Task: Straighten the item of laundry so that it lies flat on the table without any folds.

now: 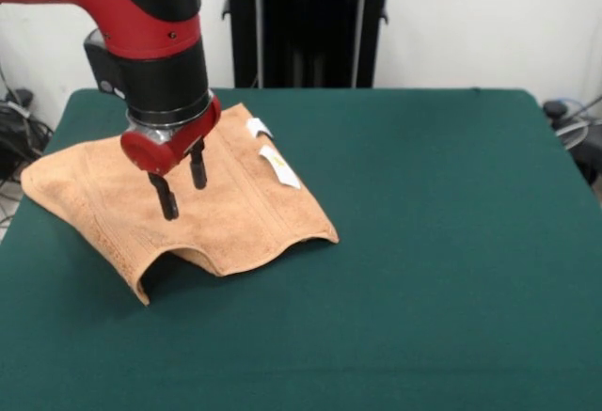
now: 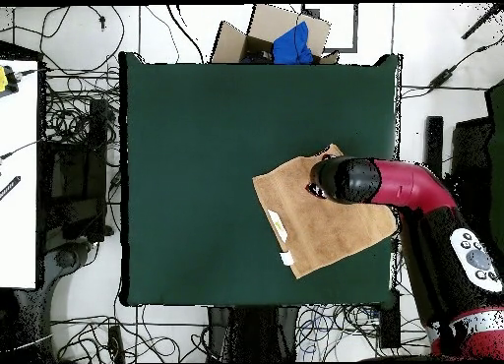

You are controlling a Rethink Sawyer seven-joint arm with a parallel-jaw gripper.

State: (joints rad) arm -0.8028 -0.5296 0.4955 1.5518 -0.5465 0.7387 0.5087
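A: Orange-tan terry towel, then. Found where?

B: Lay on the left part of the green felt table in the front view. From overhead, sat against the table's right side instead, reaching that edge with one corner.

A: Flat yet?

B: Mostly spread in a single layer, but not done. Starting at the left: reached the table's edge with the far-left corner, possibly hung a little over it. Next, along the near edge, arched up off the felt at the front corner, with a dark hollow beneath, and rippled again further right. Needed that edge drawn out and laid down, by my reckoning.

A: And the gripper?

B: Hung over the towel's middle with black fingers spread apart, clamped on nothing. Was not touching the cloth but well clear of it. Hidden under the red arm from overhead.

A: Pointed which way?

B: Lay askew to the table's sides. Going by the woven bands, ran lengthwise from the near left up toward the far right, ending at the edge with the two white tags. Looked almost square from above, so held that loosely.
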